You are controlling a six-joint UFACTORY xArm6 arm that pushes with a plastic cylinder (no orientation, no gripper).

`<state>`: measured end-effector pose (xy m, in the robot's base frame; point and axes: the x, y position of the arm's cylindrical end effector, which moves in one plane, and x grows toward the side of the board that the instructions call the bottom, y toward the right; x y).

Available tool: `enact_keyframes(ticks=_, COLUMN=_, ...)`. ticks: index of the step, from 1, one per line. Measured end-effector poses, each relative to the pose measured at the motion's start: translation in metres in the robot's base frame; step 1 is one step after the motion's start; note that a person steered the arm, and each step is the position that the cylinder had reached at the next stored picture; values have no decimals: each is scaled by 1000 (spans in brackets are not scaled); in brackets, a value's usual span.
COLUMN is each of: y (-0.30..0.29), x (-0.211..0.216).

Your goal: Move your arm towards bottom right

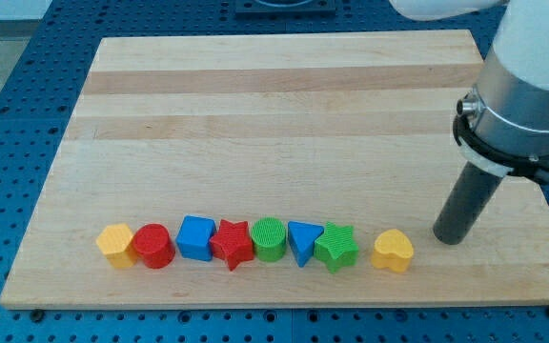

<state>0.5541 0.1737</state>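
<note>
you had the arm [532,76] coming down from the view's top right, and my tip [451,237] rested on the counter [274,105] near its right edge, low in the view. there was no claw on this arm, only the straight dark rod, so nothing was open, closed or gripped. the tip touched no block.

you could see eight blocks lined up in a row along the counter's bottom edge. from the view's left: a yellow block [116,245] of unclear shape, touching a red cylinder [153,246]; then a blue cube [196,237], a red star [233,244], a green cylinder [269,238], a blue triangle [302,241] and a green star [336,248], each touching or just beside its neighbour. a yellow heart [392,251] stood a little apart from the green star, at the row's right end.

the tip sat just to the right of the yellow heart and slightly higher in the view, with a clear strip of wood between them. the counter lay on a blue perforated surface [27,76].
</note>
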Motion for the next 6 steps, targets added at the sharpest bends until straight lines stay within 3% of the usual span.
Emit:
enact_keyframes(ticks=2, y=3, x=-3)
enact_keyframes(ticks=4, y=64, x=56)
enact_keyframes(ticks=6, y=-16, x=63)
